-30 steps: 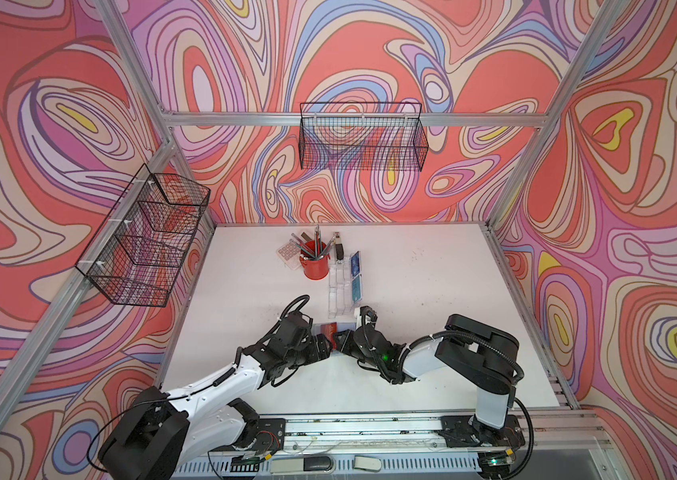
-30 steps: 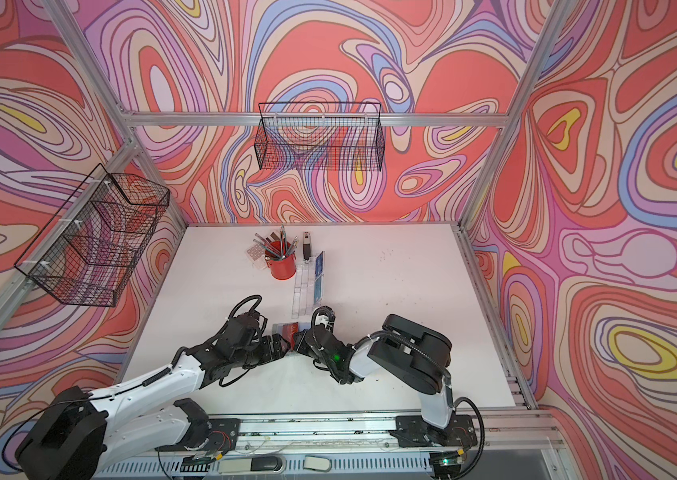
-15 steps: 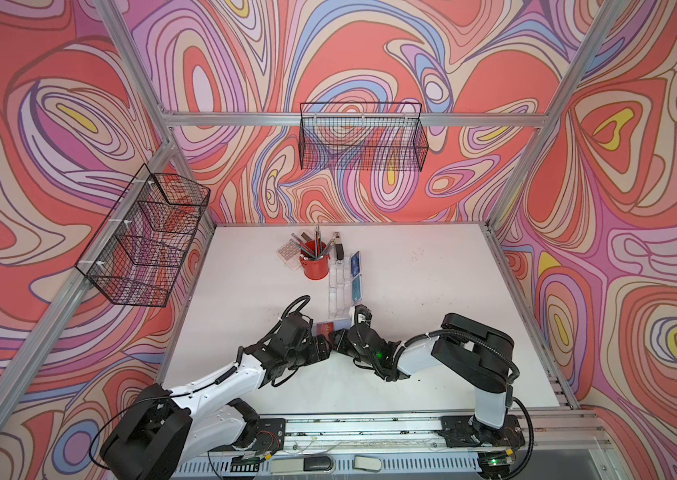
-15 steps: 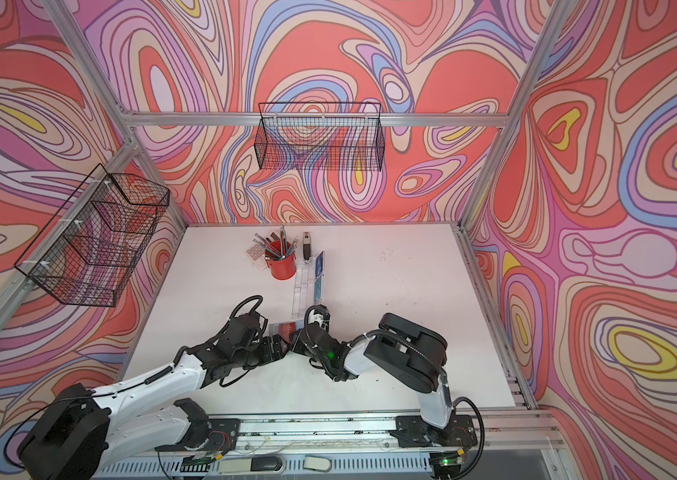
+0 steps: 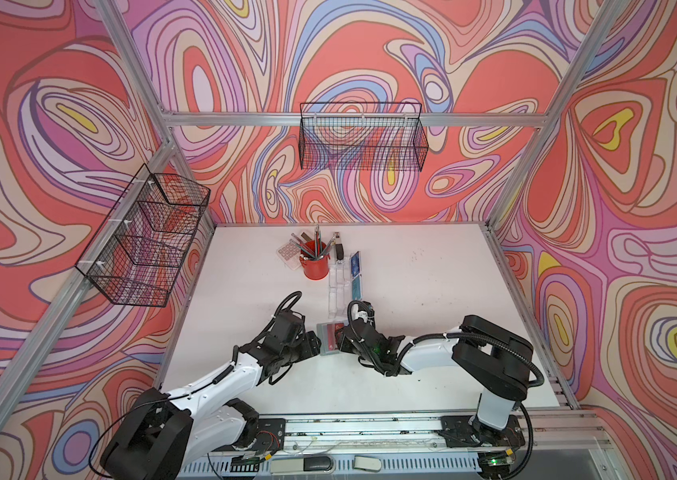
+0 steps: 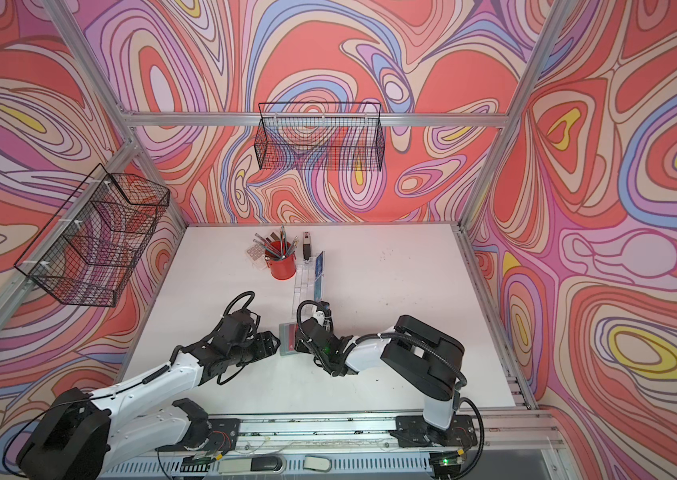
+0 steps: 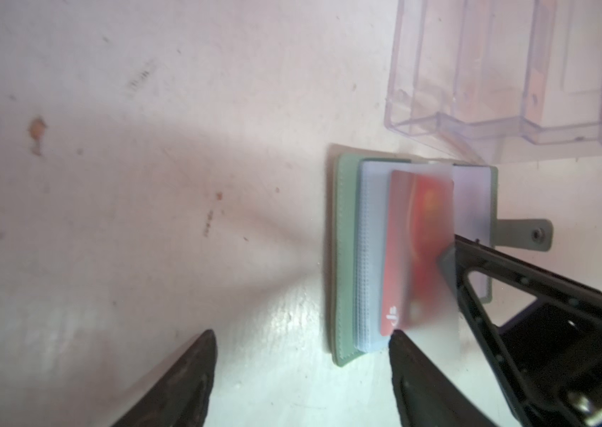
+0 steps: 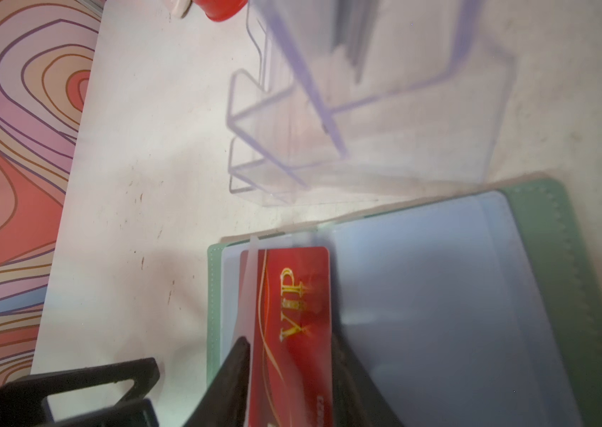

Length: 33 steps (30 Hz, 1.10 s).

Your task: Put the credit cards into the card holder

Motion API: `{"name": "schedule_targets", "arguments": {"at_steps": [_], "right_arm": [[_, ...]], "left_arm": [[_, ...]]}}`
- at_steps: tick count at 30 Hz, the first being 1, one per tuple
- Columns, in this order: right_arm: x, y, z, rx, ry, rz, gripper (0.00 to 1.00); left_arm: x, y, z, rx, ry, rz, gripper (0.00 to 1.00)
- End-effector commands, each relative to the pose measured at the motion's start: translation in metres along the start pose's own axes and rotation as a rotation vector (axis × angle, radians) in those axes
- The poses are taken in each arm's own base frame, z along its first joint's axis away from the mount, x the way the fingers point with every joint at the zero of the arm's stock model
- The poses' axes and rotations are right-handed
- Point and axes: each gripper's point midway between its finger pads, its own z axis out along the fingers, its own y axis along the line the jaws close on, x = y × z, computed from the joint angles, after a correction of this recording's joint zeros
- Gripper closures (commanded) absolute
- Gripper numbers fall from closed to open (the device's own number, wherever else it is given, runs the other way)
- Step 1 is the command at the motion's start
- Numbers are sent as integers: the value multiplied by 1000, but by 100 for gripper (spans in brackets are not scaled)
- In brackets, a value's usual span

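Pale desk lay beneath my left pincer, open and empty, one tip just beside the green card holder, which lay spread open. My right pincer stood with jaws parted astride the red VIP card, partly under a clear sleeve. Beyond stood the clear stand with blue cards, then a red pen cup.

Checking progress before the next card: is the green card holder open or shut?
Open. The card holder lies spread flat on the table, clear sleeves facing up, with a red card on them.
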Motion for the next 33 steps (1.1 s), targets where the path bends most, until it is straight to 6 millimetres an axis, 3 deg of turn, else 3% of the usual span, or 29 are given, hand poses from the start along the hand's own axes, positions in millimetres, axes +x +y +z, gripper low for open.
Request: {"name": "schedule_targets", "arguments": {"at_steps": [1,8,14,16,24,33], "right_arm": [[-6,-12,5,53,-11,-12,57],[-19,-16,-4,72,-50,-7,49],[-15,-19,1,77,-36,-9,47],[-19,-22,-2,92,-50,-9,44],[-41,-27,-29,89,-110,5,36],[-33,-31,-14,89,-70,6,36]], "left_arm": [[-8,-10,4,15,7,40,42],[-10,-18,23,15,50,48,76],[-10,-13,36,-15,60,47,89],[-20,-23,39,0,49,54,91],[-21,-27,48,11,57,59,94],[-20,-35,53,47,78,68,95]]}}
